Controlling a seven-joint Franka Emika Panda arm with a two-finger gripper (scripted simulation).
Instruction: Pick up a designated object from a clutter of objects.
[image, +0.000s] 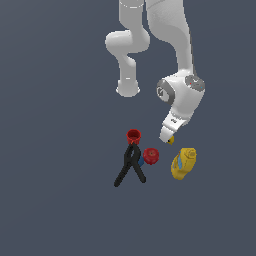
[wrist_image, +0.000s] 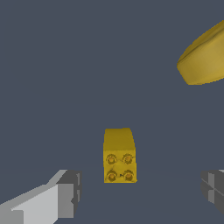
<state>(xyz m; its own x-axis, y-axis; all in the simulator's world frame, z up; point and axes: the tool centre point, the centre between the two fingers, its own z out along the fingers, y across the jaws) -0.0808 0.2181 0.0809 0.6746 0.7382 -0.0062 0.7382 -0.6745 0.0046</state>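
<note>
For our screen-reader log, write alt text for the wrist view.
A small yellow block with four round studs sits on the dark floor between the open jaws of the gripper, untouched. Part of a yellow bottle shows at the frame's edge.

The clamp (image: 130, 165) lies on the surface (image: 55, 200) at the left side of the cluster. The cup (image: 133, 134) sits at its 12 o'clock, touching its tip. The round piece (image: 151, 156) lies at the clamp's 2 o'clock, with the small piece (image: 140, 161) between them. The bottle (image: 183, 163) lies at the clamp's 3 o'clock, apart from the round piece. The small block (image: 171, 140) sits at the bottle's 11 o'clock, under the pincer (image: 169, 136), whose fingers (wrist_image: 65, 192) stand on either side of it.
</note>
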